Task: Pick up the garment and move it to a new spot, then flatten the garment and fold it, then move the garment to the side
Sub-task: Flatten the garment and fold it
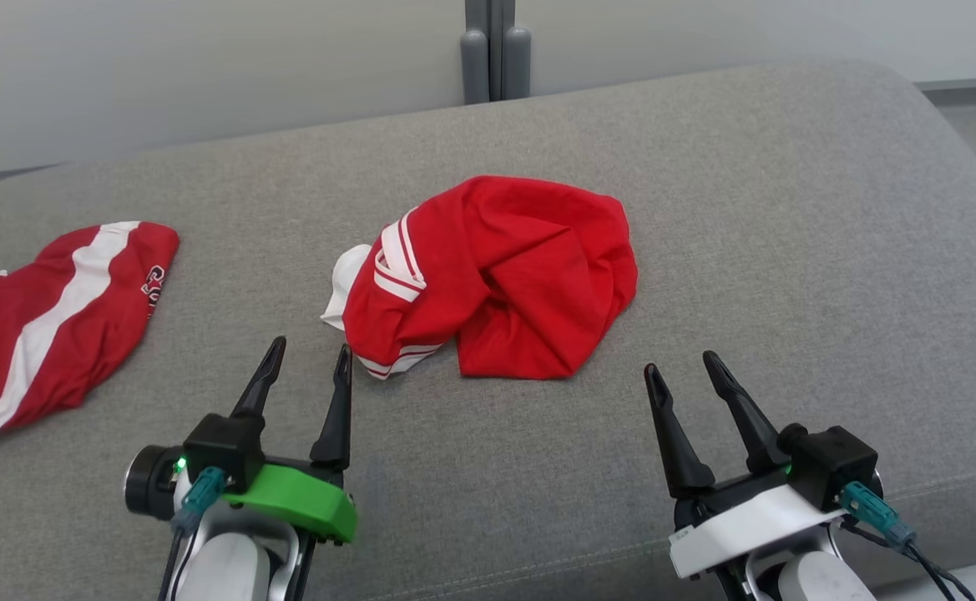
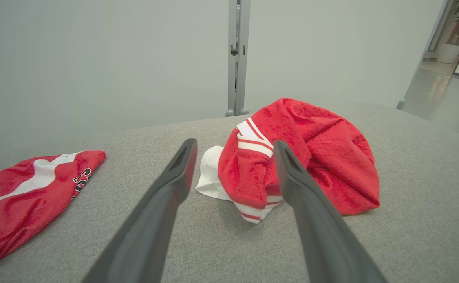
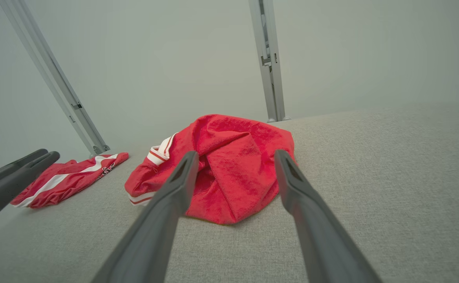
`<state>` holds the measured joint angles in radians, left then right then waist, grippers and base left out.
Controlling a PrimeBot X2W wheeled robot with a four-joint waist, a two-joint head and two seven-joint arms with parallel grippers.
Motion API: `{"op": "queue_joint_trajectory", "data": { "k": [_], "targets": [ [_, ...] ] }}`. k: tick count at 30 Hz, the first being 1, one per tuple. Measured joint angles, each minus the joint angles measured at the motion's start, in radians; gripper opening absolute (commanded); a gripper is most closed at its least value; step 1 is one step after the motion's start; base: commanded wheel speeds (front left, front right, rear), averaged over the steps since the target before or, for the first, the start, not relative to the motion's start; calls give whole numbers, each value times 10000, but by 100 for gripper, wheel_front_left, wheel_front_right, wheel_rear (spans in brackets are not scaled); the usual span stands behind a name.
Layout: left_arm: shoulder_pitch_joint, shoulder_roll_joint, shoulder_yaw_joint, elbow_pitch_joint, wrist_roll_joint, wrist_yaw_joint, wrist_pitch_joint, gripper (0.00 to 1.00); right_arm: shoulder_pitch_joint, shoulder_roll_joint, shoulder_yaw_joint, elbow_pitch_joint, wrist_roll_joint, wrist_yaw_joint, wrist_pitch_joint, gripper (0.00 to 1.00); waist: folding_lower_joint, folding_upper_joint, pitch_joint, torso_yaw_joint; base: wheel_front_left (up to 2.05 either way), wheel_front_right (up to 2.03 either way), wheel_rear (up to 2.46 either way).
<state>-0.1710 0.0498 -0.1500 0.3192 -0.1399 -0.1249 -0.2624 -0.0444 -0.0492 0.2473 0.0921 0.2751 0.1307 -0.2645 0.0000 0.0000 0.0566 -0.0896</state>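
Red garment centred, second garment left, cushion open rightward

Left gripper is sitting at the lower left of the head view, its two dark fingers pointing up and forward. Jaws are standing wide apart, gripping nothing. A green wrist cover is showing behind them, above a pale forearm.

Right gripper is sitting at the lower right, fingers leaning slightly toward the left. Jaws are likewise spread, gripping nothing. A white wrist cover is showing behind them. Both arms are reaching forward, well apart.
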Motion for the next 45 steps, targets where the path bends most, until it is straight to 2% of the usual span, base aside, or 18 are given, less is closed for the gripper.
{"op": "queue_joint_trajectory", "data": {
  "k": [9,18,19,20,25,29,33,36,37,38,42,43,45],
  "targets": [
    [-1313,217,-1014,2059,100,-48,4,100,-358,0,142,-228,-17,0,-2,100,1,0,917,-457,0,0,0],
    [-2487,368,-1141,3887,313,-25,2,100,-483,0,286,-383,123,0,0,100,1,0,1540,-1094,0,0,0],
    [-2575,387,-1137,4044,360,-10,2,73,-491,-2,303,-393,125,0,0,100,1,0,1587,-1160,0,0,0],
    [-2669,410,-1114,4190,366,36,2,0,-507,-4,337,-395,125,0,0,100,1,0,1629,-1226,0,0,0],
    [-3194,489,-897,4867,339,138,2,0,-569,0,428,-422,123,0,0,100,2,0,1765,-1541,0,0,0],
    [-3411,479,-821,4784,201,109,2,0,-569,0,426,-399,130,0,0,100,2,0,1721,-1687,0,0,0],
    [-3460,236,-683,4483,-777,6,2,0,-533,-2,412,-320,226,0,0,100,1,0,1513,-1781,0,0,0],
    [-3635,67,-1250,4046,-2780,-27,439,0,-471,-2,437,-217,290,0,0,100,1,0,1292,-1858,0,0,0],
    [-3635,67,-1250,4046,-2780,-27,439,0,-471,-2,437,-217,290,0,0,100,1,0,1292,-1858,0,0,0],
    [-3803,27,-2002,3250,-4451,-33,1057,0,-417,4,443,-155,334,0,0,100,1,0,1128,-1926,0,0,0],
    [-4296,-27,-2836,1827,-7281,-40,2090,0,-244,0,410,0,389,0,0,100,1,0,780,-2080,0,0,0],
    [-4296,-27,-2836,1827,-7281,-40,2090,0,-244,0,410,0,389,0,0,100,1,0,780,-2080,0,0,0],
    [-4594,-15,-3062,1279,-8491,63,2357,0,-171,0,437,102,387,0,0,100,0,0,608,-2164,0,0,0]
  ]
}}
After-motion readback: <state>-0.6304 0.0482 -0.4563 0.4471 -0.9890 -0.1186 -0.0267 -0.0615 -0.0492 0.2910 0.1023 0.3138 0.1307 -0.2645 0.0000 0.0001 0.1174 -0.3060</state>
